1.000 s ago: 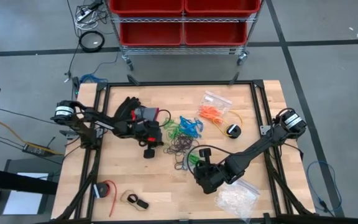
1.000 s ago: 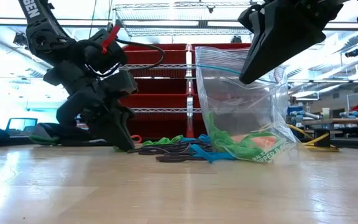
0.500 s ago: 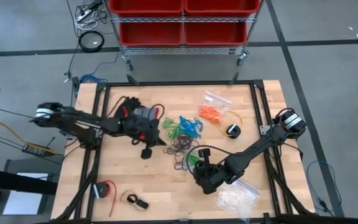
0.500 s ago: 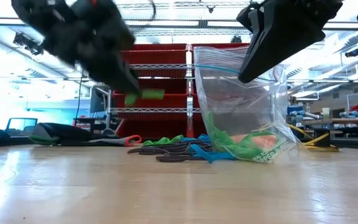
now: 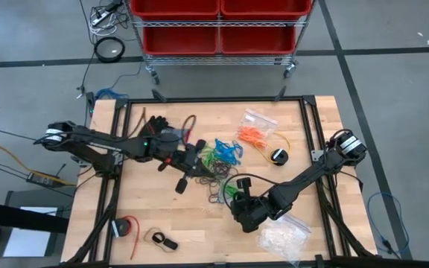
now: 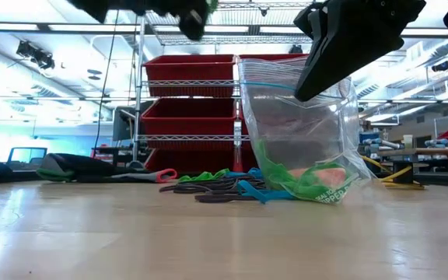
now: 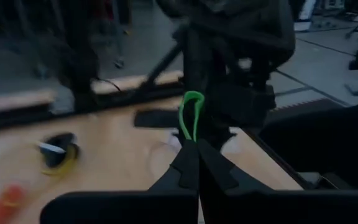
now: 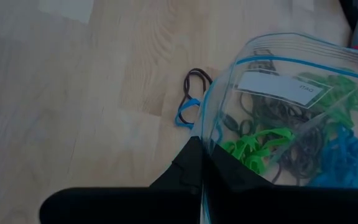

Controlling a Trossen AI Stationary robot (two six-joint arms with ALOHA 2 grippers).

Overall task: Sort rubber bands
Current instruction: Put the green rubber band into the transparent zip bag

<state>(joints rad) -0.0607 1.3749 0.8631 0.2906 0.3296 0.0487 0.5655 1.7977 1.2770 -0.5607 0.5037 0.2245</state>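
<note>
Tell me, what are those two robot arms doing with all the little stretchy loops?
They are sorting rubber bands. The left gripper is shut on one green rubber band, lifted above the pile of bands on the table. The right gripper is shut on the edge of a clear bag with green bands inside.

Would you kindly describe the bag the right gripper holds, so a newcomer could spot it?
On the wooden table, look at the right gripper, near the front. It pinches an upright clear bag with green bands inside; the other bags lie flat.
</note>
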